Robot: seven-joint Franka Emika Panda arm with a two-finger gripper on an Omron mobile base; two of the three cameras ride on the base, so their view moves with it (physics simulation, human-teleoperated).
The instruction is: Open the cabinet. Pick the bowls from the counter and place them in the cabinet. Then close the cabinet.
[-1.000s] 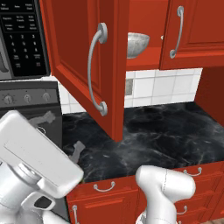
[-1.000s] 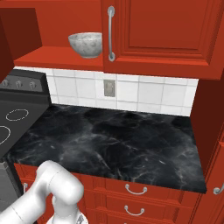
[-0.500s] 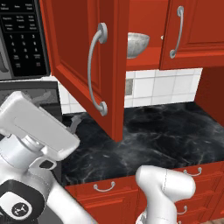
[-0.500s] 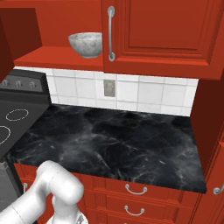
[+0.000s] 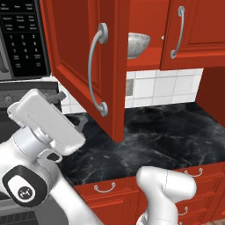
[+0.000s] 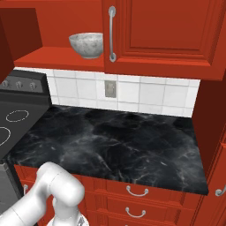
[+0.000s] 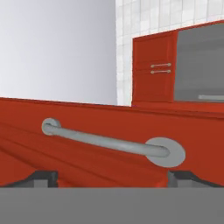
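Rising a little beside the cabinet's [image 5: 83,61] open left door, the arm carries its gripper [image 7: 112,177] spread wide and empty before that door's handle [image 7: 109,142].

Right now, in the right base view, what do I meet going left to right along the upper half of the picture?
Stove control panel → grey-white bowl on the open cabinet shelf → closed door's silver handle → closed cabinet door.
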